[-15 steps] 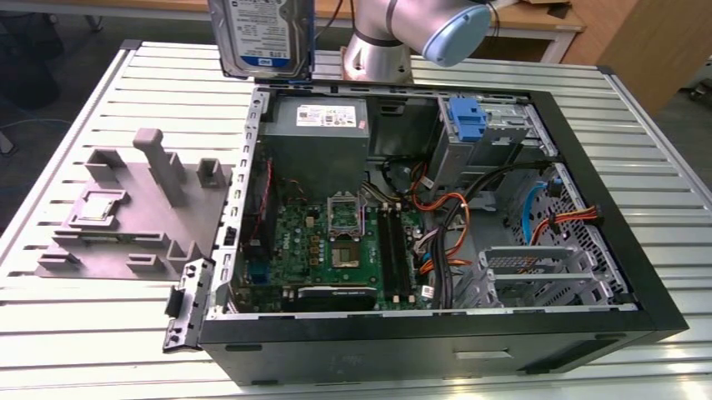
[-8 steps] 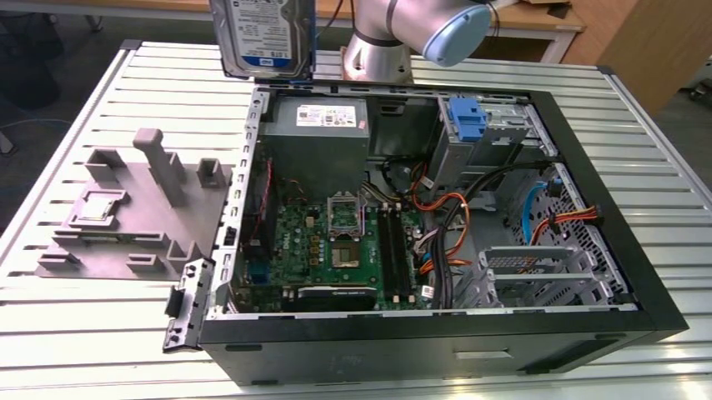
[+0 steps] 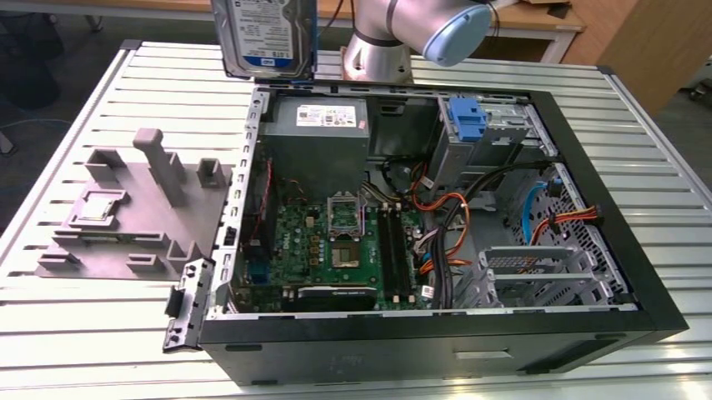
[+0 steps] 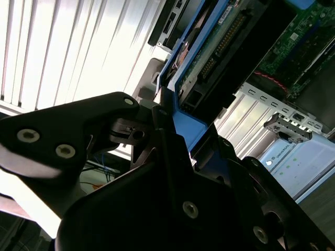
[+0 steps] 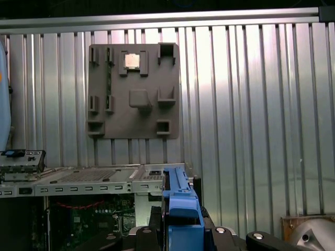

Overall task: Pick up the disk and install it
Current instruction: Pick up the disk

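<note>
The disk [image 3: 267,33] hangs upright at the top of the exterior view, toward the exterior view's left, above the bench [image 3: 89,333] and behind the open case [image 3: 663,321]. The fingers [image 4: 166,137] appear clenched on its bracket [image 5: 180,206].

Risk: the edge grip lets it twist, or loose cables [image 3: 551,221] snag it.

Label is white and blue; small print unreadable.

Little print is legible. The disk [image 3: 267,37] carries a white-and-blue label, its lines mostly too small to make out. Inside the computer case [image 3: 659,283], the grey power supply box [image 3: 317,143] bears a white sticker, equally unreadable. The case's near outer wall has a pale sticker [image 3: 481,356], also illegible.
</note>
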Controlling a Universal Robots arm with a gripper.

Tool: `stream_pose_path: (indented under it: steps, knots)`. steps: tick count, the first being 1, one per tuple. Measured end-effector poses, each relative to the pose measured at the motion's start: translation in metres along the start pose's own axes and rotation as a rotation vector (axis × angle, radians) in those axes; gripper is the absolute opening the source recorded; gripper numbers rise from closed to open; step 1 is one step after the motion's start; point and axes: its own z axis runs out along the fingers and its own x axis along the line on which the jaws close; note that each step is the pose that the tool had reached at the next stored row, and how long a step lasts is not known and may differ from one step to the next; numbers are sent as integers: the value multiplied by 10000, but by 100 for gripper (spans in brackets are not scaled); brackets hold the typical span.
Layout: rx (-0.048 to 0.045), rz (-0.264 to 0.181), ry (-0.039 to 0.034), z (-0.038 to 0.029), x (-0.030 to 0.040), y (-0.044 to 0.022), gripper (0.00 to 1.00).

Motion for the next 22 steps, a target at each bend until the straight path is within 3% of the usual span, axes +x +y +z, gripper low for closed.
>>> stream_pose_path:
  steps: [22]
  knots:
    - [1, 0, 0, -1, -3, -45, 36]
